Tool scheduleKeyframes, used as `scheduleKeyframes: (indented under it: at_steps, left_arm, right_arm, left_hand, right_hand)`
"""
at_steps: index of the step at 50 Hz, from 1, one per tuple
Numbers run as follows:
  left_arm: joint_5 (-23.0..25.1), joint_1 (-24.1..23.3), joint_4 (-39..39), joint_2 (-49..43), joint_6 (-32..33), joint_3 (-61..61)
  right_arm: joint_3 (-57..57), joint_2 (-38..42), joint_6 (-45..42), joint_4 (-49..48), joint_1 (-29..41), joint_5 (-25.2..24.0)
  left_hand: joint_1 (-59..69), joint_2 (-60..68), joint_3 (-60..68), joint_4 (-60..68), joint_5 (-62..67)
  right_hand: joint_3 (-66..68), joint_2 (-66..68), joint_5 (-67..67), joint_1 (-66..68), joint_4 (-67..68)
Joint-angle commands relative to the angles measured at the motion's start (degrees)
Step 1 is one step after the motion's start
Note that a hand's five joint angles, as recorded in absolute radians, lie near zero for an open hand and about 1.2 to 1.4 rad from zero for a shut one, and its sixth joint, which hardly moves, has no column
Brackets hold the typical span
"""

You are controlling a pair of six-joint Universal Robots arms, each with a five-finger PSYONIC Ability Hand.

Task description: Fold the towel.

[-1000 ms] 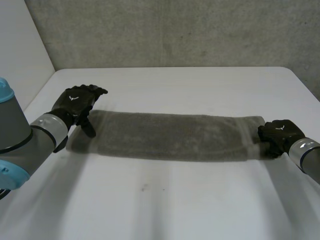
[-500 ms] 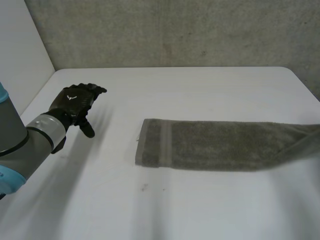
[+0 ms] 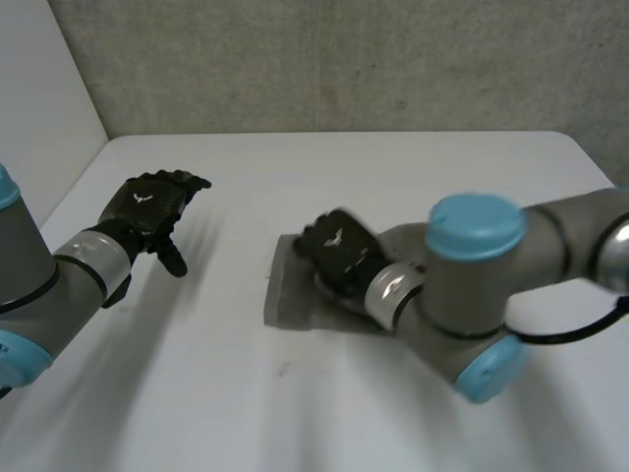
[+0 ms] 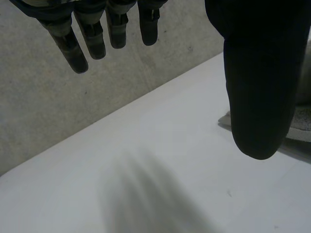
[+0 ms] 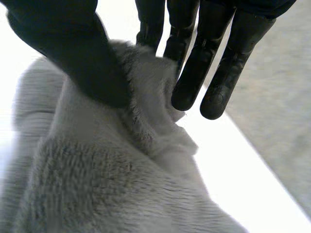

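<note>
White table (image 3: 413, 177) runs up to a grey concrete wall (image 3: 344, 59), and you have the towel (image 3: 288, 300) lying on it near the middle. In the head view one short end of the towel shows as a flat grey strip on the table, just beside your right hand (image 3: 334, 254). The rest runs under that hand and under the right arm (image 3: 472, 285), which reaches across from the right side and hides most of the cloth.

Your right hand is in the air above that end, carrying the towel's other end over it. From its own wrist camera you can see a ridge of pile gathered up between the thumb (image 5: 82, 63) and the fingers (image 5: 192, 68). The thumb presses into one side of the ridge and the nearer fingers sink into the other, so the hand is pinching the cloth. The outer fingers stand straight just past the fold.

Your left hand (image 3: 147, 205) is well apart from the towel, over the left part of the table, at the end of the left arm (image 3: 59, 285). It is spread and relaxed, with the thumb pointing down, and it holds nothing. In the left wrist view you have bare table beneath the palm, and a corner of the towel shows just behind the thumb.
</note>
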Motion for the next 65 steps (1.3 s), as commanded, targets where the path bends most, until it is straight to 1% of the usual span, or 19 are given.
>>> scheduleKeyframes:
  at_steps: [1, 2, 3, 11, 21, 23, 25, 26, 29, 36, 41, 43, 46, 51, 60, 61, 62, 64, 65]
  left_arm:
    - [0.0, -0.1, 0.1, -0.2, 0.0, -0.1]
    - [0.0, -0.2, 0.7, -0.2, 0.1, -0.3]
    - [0.0, -0.2, 0.7, -0.2, 0.1, -0.3]
    - [-0.1, -0.5, 1.8, -0.2, 0.2, -0.8]
    - [-0.1, -0.9, 1.8, -0.6, 0.2, -1.2]
    - [-0.2, -0.9, 1.9, -0.7, 0.3, -1.1]
    - [-0.1, -1.0, 1.9, -0.7, 0.3, -1.1]
    - [-0.1, -1.0, 1.9, -0.7, 0.3, -1.1]
    - [-0.2, -1.0, 1.8, -0.7, 0.3, -1.2]
    - [-0.3, -1.1, 1.9, -0.3, 0.3, -1.5]
    - [-0.3, -1.0, 1.9, 0.0, 0.3, -1.5]
    - [-0.3, -1.0, 1.9, 0.0, 0.3, -1.6]
    - [-0.3, -1.0, 1.8, 0.0, 0.3, -1.6]
    - [-0.4, -1.1, 1.8, 0.1, 0.3, -1.9]
    - [-0.6, -1.1, 1.8, 0.7, 0.0, -1.5]
    - [-0.6, -1.4, 1.7, 0.7, -0.1, -1.1]
    - [-0.6, -1.4, 1.7, 0.7, -0.1, -1.1]
    - [-0.6, -2.7, 1.8, 0.9, -0.2, 0.1]
    - [-0.6, -2.7, 1.8, 0.9, -0.2, 0.1]
  right_arm:
    - [-0.1, 1.0, 0.8, 0.3, 0.9, 1.4]
    - [-0.1, 1.0, 0.8, 0.3, 0.9, 1.4]
    - [0.4, -1.0, 1.6, 0.8, 0.0, 1.4]
    - [10.9, -12.7, 10.6, 1.4, -13.1, 1.4]
    - [27.4, -16.6, 7.1, 1.0, -25.8, 0.7]
    - [29.3, -16.7, 5.6, 0.6, -27.1, 0.7]
    - [30.9, -16.8, 2.7, 0.4, -28.8, 0.8]
    - [30.9, -16.8, 2.7, 0.4, -28.8, 0.8]
    - [30.3, -16.7, 0.1, -1.2, -29.0, 1.0]
    - [26.9, -17.0, -0.8, -4.5, -28.4, 2.3]
    - [21.5, -19.1, -1.0, -5.1, -24.6, 4.2]
    - [16.0, -18.2, -1.2, -4.6, -17.0, 4.6]
    - [13.3, -16.4, -1.7, -4.4, -13.0, 4.8]
    - [7.0, -7.9, -7.5, -2.8, 1.0, 4.0]
    - [6.1, -0.1, -13.7, -2.6, 7.3, 4.7]
    - [6.0, -0.4, -13.6, -2.6, 7.1, 5.2]
    - [6.0, -0.4, -13.6, -2.6, 7.1, 5.2]
    - [6.3, -3.3, -11.8, -2.6, 7.0, 6.3]
    - [6.3, -3.3, -11.8, -2.6, 7.0, 6.3]
  left_hand:
    - [0.6, 0.9, 0.8, 0.7, -1.1]
    - [0.6, 0.9, 0.8, 0.7, -1.1]
    - [0.6, 0.9, 0.8, 0.7, -1.1]
    - [0.6, 0.9, 0.8, 0.7, -1.1]
    - [0.5, 0.7, 0.6, 0.6, -1.3]
    - [0.5, 0.7, 0.6, 0.6, -1.3]
    - [0.5, 0.7, 0.6, 0.6, -1.3]
    - [0.5, 0.7, 0.6, 0.6, -1.3]
    - [0.3, 0.5, 0.4, 0.4, -1.5]
    - [0.3, 0.5, 0.4, 0.4, -1.5]
    - [0.3, 0.5, 0.4, 0.4, -1.5]
    - [0.3, 0.5, 0.4, 0.4, -1.5]
    - [0.3, 0.5, 0.4, 0.4, -1.5]
    - [0.3, 0.5, 0.4, 0.4, -1.5]
    - [0.8, 1.0, 0.9, 0.9, -1.0]
    - [1.6, 1.9, 1.8, 1.7, -0.1]
    - [1.7, 1.9, 1.8, 1.7, -0.1]
    - [4.0, 4.2, 4.1, 4.1, 2.2]
    - [4.0, 4.2, 4.1, 4.1, 2.2]
  right_hand:
    - [-39.8, -38.6, -39.8, -30.3, -39.9]
    - [-40.0, -38.8, -40.0, -30.4, -40.0]
    - [-49.6, -48.4, -49.6, -40.1, -49.7]
    - [-49.6, -48.4, -49.6, -40.1, -49.7]
    - [-48.6, -47.4, -48.6, -39.0, -48.6]
    - [-40.6, -39.4, -40.6, -31.1, -40.7]
    - [-14.7, -13.5, -14.7, -5.1, -14.7]
    - [-14.6, -13.4, -14.6, -5.0, -14.6]
    - [20.3, 21.5, 20.3, 29.8, 20.2]
    - [20.4, 21.6, 20.4, 29.9, 20.3]
    - [20.4, 21.6, 20.4, 29.9, 20.3]
    - [20.4, 21.6, 20.4, 29.9, 20.3]
    - [20.4, 21.6, 20.4, 29.9, 20.3]
    - [20.4, 21.6, 20.4, 29.9, 20.3]
    - [20.4, 21.6, 20.4, 29.9, 20.3]
    - [9.9, 11.1, 9.9, 19.5, 9.9]
    - [9.8, 11.0, 9.8, 19.4, 9.8]
    - [-33.5, -32.3, -33.5, -24.0, -33.6]
    - [-33.7, -32.5, -33.7, -24.2, -33.8]
